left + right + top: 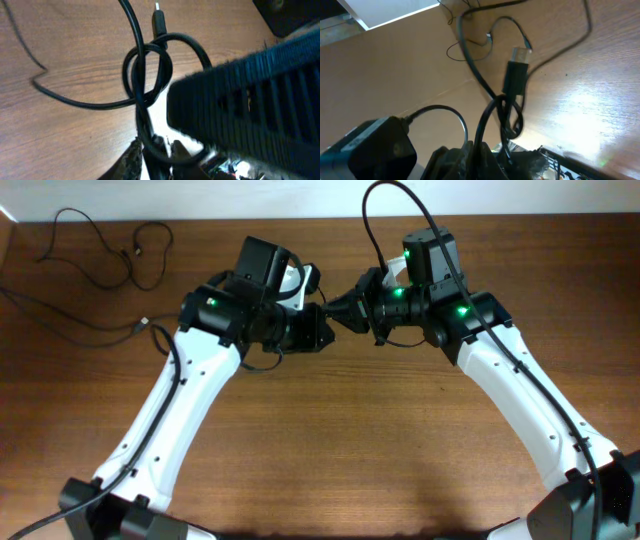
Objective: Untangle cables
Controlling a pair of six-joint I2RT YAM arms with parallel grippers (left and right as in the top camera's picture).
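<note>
Left gripper [154, 156] closing on thin black knotted cable [147, 75], between both arms over centre of glossy brown wood-grain table [350, 450]; right gripper [485, 157] closed on same cable. Risk: loop cinched tighter if ends pulled straight apart. Loose black cords [135, 252] lying far-left; white wall [300, 195] behind.

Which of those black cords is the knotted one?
The cord pinched in the right tool, looped through itself; the other cords lie loose on the table, far left.
</note>
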